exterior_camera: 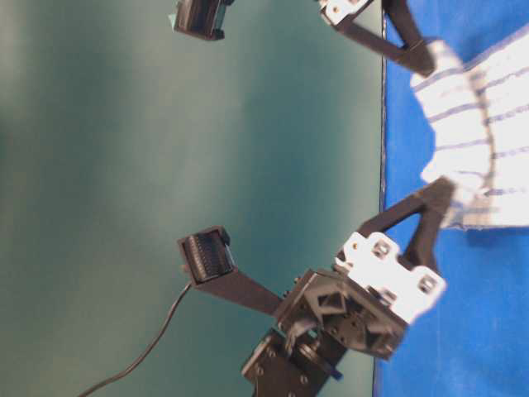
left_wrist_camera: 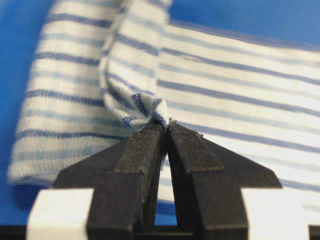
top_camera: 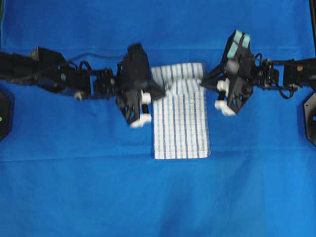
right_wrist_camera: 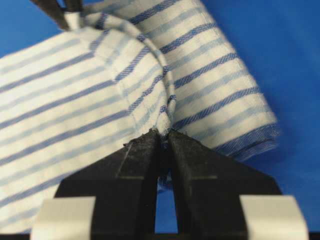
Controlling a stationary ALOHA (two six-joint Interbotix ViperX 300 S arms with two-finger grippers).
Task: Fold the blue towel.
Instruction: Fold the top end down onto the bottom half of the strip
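The blue towel, white with thin blue stripes, lies in the middle of the table with its near part flat. Its far part is raised and curls over between the two grippers. My left gripper is shut on a bunched corner of the towel at its left edge, and in the left wrist view the gripper has its jaws pressed together on the cloth. My right gripper pinches the opposite corner. In the right wrist view this gripper is shut on a fold of the towel.
A plain blue table cloth covers the whole table. Both arms reach in from the sides, with dark base plates at the left edge and the right edge. The left gripper's fingers show at the top left of the right wrist view.
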